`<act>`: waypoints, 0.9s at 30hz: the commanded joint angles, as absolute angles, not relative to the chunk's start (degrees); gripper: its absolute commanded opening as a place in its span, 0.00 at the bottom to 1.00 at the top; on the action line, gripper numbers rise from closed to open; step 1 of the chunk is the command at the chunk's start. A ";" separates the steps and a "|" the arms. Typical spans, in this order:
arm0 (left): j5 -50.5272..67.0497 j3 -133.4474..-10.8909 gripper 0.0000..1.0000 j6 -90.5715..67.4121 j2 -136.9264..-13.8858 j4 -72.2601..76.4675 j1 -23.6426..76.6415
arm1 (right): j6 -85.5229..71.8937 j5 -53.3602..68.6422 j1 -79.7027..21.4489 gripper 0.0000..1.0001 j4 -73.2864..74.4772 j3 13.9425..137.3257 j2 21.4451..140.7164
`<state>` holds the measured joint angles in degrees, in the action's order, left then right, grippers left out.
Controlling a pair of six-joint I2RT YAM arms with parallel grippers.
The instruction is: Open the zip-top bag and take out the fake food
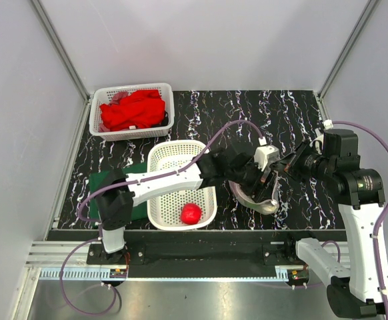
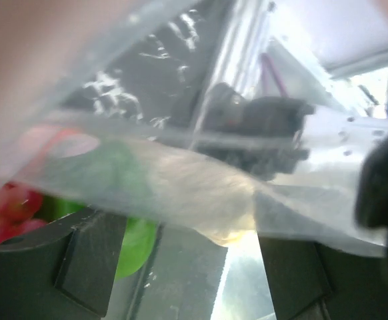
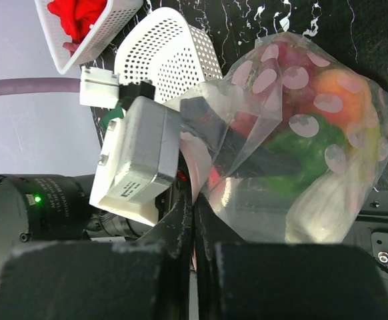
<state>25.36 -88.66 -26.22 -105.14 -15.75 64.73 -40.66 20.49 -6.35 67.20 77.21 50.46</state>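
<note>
Although one red apple [image 1: 191, 213] already lies in the white perforated basket [image 1: 178, 153] at lower centre of the top view, the rest of the fake food [image 3: 314, 127] sits inside the zip-top bag [image 1: 261, 199]. The bag hangs from the right gripper above the black marbled counter [image 1: 247, 110] just right of that basket. At upper left a second basket [image 1: 133, 87] holds a red cloth [image 1: 133, 110], well apart from the work. The left arm [image 1: 174, 179] reaches across the near basket to the bag's mouth. The left jaws stand spread and released, with clear film draped over them, and in the right wrist view one dark finger [image 3: 204, 120] seems pushed inside the opening. Further right, the right jaws are clenched on a thin fold of the bag's edge. The film looks light, limp, crinkly and slippery, so it will likely sag and shift unless pinned; the rim by the zip strip seems the firmest hold. The toys, among them an orange peach [image 3: 337, 93] and a green pepper [image 3: 294, 143], look hard, light and smooth. They seem prone to roll and are probably best taken across their widest part.
</note>
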 commanded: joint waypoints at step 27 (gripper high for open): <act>24.35 -105.46 0.00 -18.19 -102.39 -29.79 61.26 | -27.52 16.17 -6.42 0.00 59.95 71.90 45.53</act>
